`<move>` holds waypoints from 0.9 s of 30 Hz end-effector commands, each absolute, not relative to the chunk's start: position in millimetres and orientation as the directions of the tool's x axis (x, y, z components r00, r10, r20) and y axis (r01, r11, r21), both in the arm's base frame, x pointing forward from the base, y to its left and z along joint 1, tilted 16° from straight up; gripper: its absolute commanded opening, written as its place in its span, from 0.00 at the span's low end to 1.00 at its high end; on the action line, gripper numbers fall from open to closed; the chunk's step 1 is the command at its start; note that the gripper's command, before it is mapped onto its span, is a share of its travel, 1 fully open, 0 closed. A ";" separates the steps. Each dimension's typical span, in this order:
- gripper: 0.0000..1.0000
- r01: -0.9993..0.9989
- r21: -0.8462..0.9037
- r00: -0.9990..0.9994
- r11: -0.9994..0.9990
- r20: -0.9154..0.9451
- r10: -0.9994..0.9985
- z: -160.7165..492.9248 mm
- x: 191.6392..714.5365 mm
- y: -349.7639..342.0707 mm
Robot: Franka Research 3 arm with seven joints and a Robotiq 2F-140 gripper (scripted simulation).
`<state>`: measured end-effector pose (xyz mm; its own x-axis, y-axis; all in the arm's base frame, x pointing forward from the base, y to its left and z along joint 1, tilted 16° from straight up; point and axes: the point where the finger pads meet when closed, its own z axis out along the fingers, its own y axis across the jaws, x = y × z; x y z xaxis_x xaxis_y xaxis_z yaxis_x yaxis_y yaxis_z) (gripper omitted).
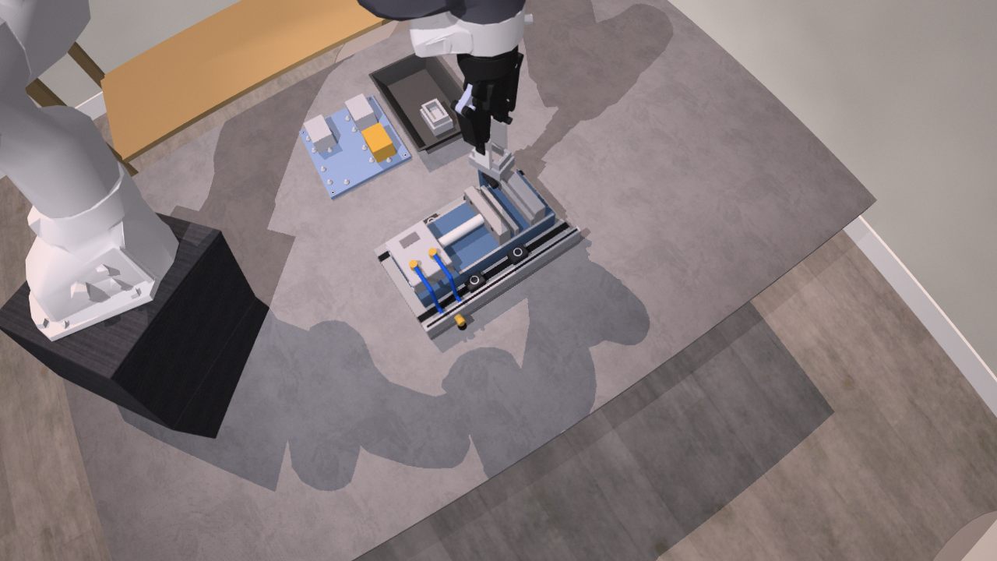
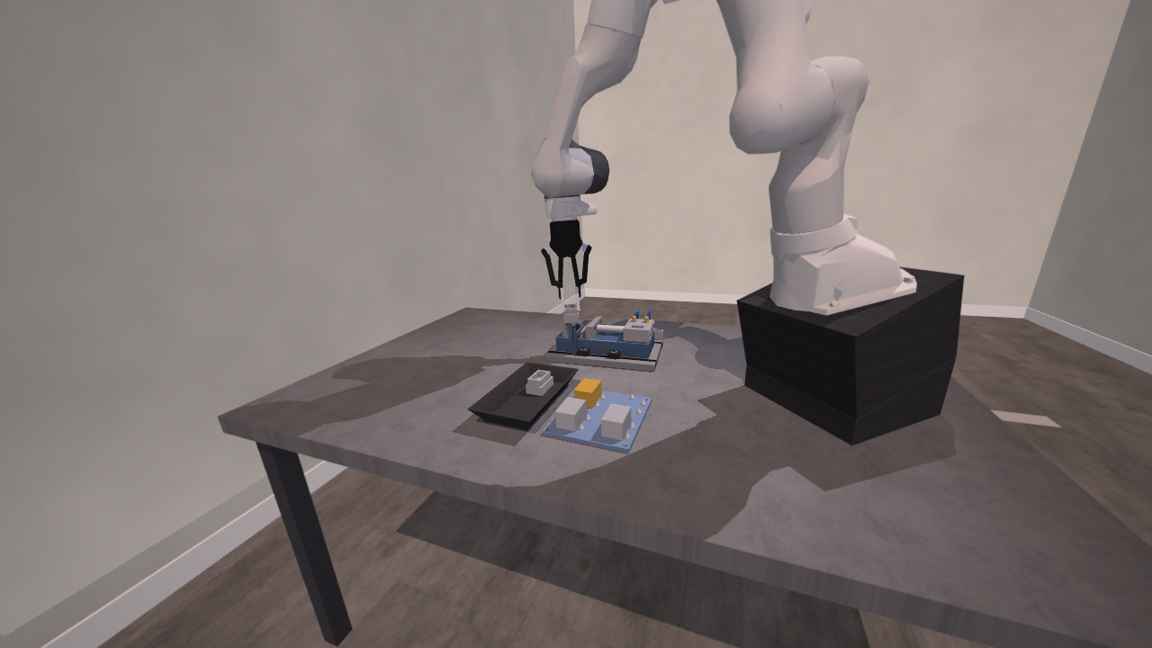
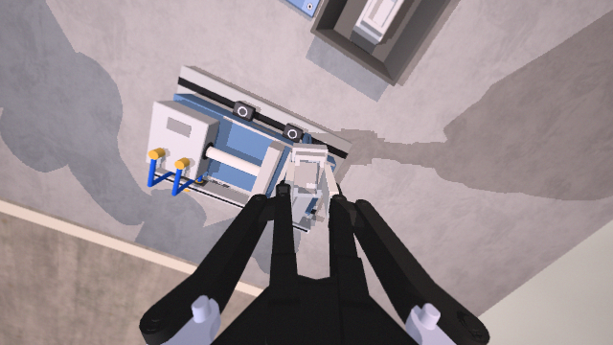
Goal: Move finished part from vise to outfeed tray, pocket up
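My gripper (image 1: 490,150) (image 2: 567,292) (image 3: 308,173) is shut on the finished part (image 1: 496,171) (image 2: 571,309) (image 3: 308,168), a light grey block. It holds the part clear above the jaw end of the blue and grey vise (image 1: 473,234) (image 2: 614,339) (image 3: 192,136). The vise jaws stand open with nothing between them. The dark outfeed tray (image 1: 407,86) (image 2: 507,402) (image 3: 393,67) lies beyond the vise. Another grey pocketed part (image 1: 437,114) (image 2: 537,381) (image 3: 378,16) lies in it, pocket up.
A light blue fixture plate (image 1: 345,164) (image 2: 591,431) lies beside the tray, bearing an orange block (image 1: 379,142) (image 2: 588,391) and two grey blocks. The arm's black pedestal (image 1: 167,334) (image 2: 853,355) stands on the table. A wooden bench (image 1: 230,55) is behind the table.
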<state>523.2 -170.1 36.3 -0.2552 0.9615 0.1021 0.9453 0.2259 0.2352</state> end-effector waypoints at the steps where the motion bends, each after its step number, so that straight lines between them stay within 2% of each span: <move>1: 0.00 0.889 0.252 -0.410 0.382 0.064 0.910 38.6 526.2 -162.7; 11: 0.00 0.804 0.255 -0.560 0.537 0.024 0.828 41.4 533.3 -142.2; 27: 0.00 0.556 0.242 -0.809 0.795 -0.059 0.584 47.9 545.4 -99.9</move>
<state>544.9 -102.5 47.9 -0.7327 0.6799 -0.0303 0.6548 0.7164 0.2408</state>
